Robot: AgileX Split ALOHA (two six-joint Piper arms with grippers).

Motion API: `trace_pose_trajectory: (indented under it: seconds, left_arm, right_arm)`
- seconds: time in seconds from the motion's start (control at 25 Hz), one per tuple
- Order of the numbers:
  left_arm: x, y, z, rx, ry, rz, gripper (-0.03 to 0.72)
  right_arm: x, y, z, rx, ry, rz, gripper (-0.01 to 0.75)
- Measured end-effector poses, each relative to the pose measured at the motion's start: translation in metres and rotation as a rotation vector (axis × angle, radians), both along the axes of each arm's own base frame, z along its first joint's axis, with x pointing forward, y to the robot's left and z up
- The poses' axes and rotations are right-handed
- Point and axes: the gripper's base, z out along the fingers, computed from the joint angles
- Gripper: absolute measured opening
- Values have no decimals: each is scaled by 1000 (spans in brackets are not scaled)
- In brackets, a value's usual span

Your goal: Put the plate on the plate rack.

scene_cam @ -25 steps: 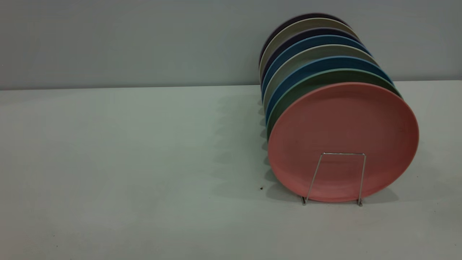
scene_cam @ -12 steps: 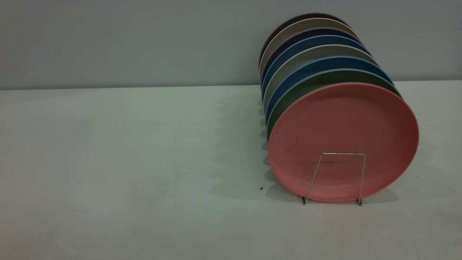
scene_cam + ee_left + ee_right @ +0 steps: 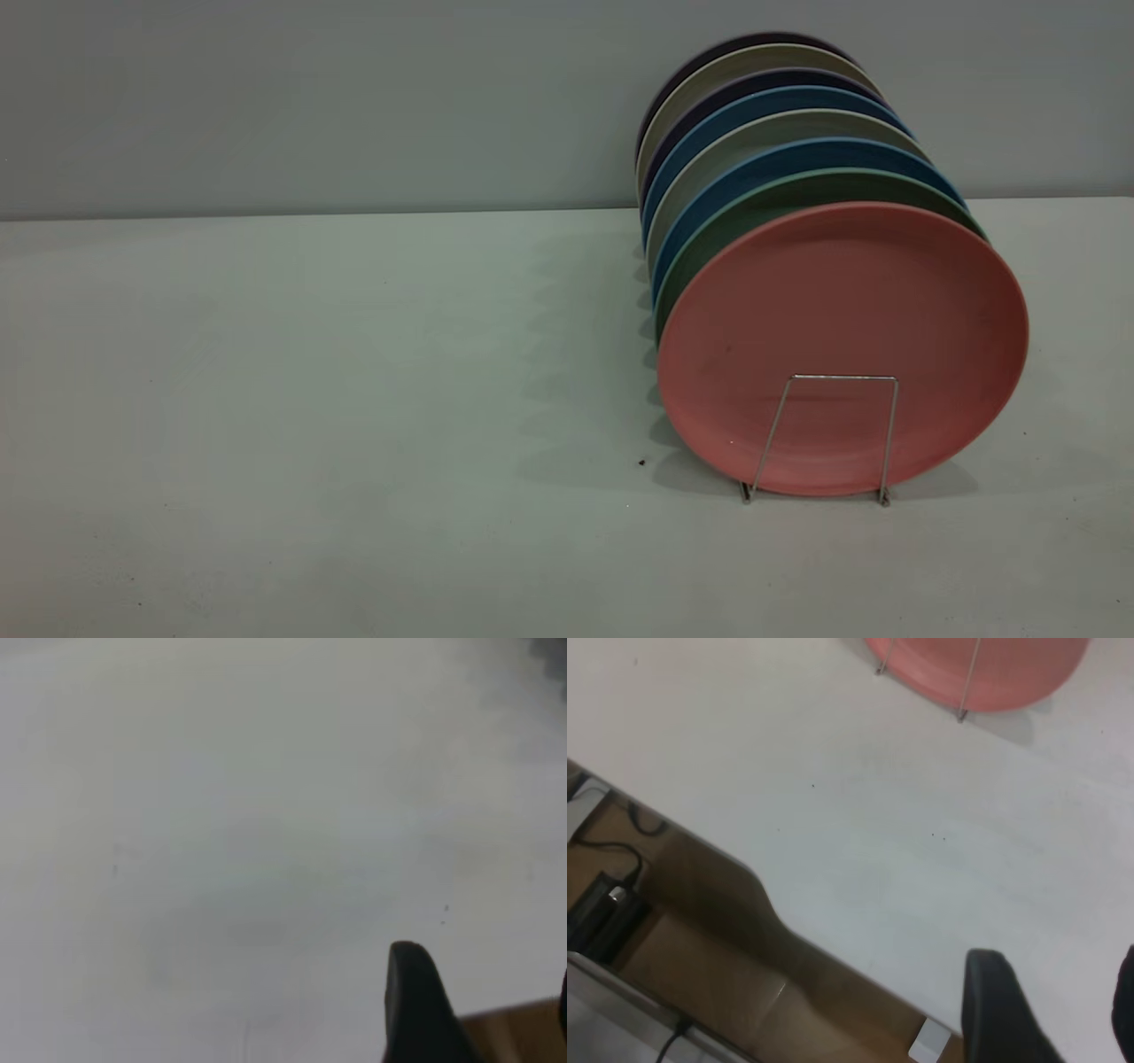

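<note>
Far ahead of our right gripper (image 3: 1050,1010), open and empty, the plate (image 3: 842,346) stands upright in the plate rack (image 3: 828,439); nothing changed, task looks done. Left gripper (image 3: 483,1005) seems open too.

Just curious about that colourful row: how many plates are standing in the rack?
8, upright in the rack: the pink plate in front, then green, blue, grey, blue, dark purple, beige, and a dark one at the back. More may hide behind.
</note>
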Motion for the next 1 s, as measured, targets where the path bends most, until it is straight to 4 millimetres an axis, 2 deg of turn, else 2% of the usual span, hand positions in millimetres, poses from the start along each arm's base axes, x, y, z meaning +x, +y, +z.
trace_pose_trajectory:
  seconds: [1.0]
  left_arm:
    - [0, 0, -4, -24, 28, 16, 416]
  right_arm:
    - [0, 0, 0, 12, 8, -13, 333]
